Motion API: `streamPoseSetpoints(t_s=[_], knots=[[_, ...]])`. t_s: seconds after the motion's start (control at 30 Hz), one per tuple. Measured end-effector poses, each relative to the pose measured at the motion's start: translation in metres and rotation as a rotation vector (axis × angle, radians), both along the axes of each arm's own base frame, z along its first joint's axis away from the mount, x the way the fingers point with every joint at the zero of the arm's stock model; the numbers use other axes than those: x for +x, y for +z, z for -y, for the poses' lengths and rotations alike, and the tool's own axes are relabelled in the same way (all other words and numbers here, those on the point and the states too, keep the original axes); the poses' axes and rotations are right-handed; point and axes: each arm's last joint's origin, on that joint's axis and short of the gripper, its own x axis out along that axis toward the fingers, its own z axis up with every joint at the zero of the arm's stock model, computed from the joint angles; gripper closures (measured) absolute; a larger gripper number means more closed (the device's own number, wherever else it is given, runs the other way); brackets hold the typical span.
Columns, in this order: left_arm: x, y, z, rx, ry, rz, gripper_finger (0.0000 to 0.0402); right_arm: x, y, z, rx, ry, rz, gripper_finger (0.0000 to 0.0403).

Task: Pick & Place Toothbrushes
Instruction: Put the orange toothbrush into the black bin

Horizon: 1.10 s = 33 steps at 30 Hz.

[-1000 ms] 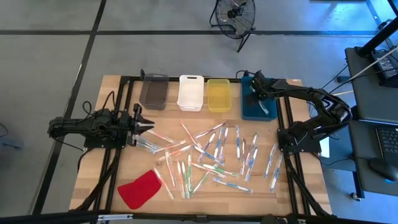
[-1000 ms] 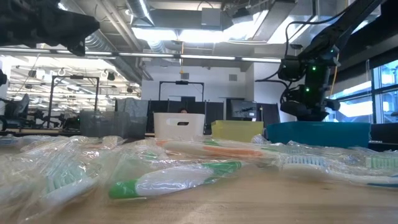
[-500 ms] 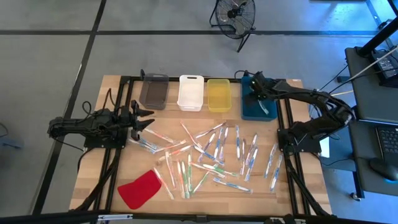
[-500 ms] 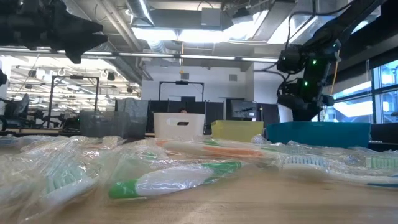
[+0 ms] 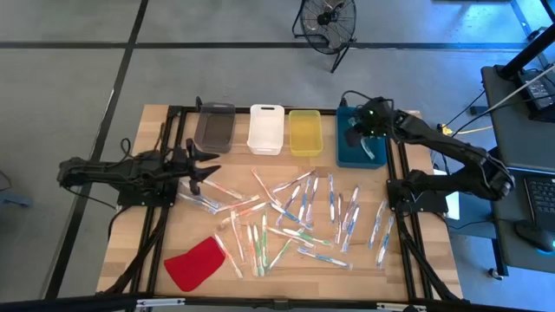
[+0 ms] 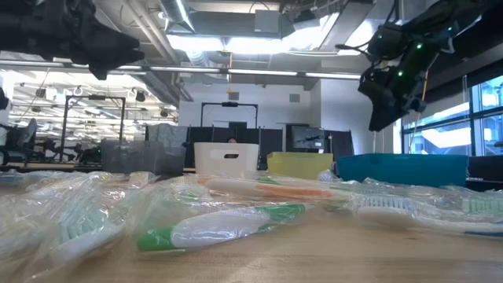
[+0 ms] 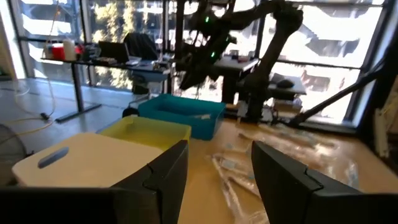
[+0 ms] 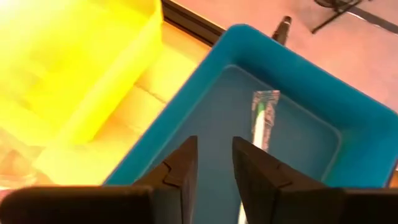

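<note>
Many wrapped toothbrushes lie scattered flat on the wooden table, and they fill the front of the low view. One toothbrush lies on the floor of the blue bin. My right gripper hangs above that bin, tilted downward, narrowly open with nothing between its fingers. In the low view my right gripper is well above the bin's rim. My left gripper is at the table's left side, level, open and empty, pointing toward the bins. In its own view my left gripper shows a wide gap.
A grey bin, a white bin and a yellow bin stand in a row beside the blue bin along the far edge. A flat red cloth-like piece lies near the front left. Black frame rails run along both sides.
My right gripper has risen from just inside the blue bin to well above its rim, leaving the toothbrush lying in the bin. My left gripper has opened and tipped up a little, staying at the table's left side.
</note>
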Motion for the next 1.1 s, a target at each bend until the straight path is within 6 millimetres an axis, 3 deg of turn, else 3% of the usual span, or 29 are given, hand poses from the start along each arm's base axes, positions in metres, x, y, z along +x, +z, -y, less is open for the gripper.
streamPoseSetpoints(t_s=[0.33, 0.6, 0.83, 1.1], knots=[[0.016, 0.020, 0.000, -0.017, -0.007, -0.341, 0.0229, -0.005, -0.028, -0.030, 0.026, 0.066, 0.024, 0.0329], [0.025, 0.030, 0.003, -0.137, -0.065, -0.547, 0.0229, -0.001, -0.026, -0.044, 0.028, 0.118, 0.140, 0.0345], [0.034, 0.026, 0.004, -0.159, -0.091, -0.717, 0.0229, 0.013, -0.020, -0.055, 0.031, 0.207, 0.253, 0.0353], [0.051, 0.006, 0.006, -0.197, -0.132, -0.898, 0.0229, 0.026, -0.015, -0.073, 0.032, 0.304, 0.321, 0.0357]])
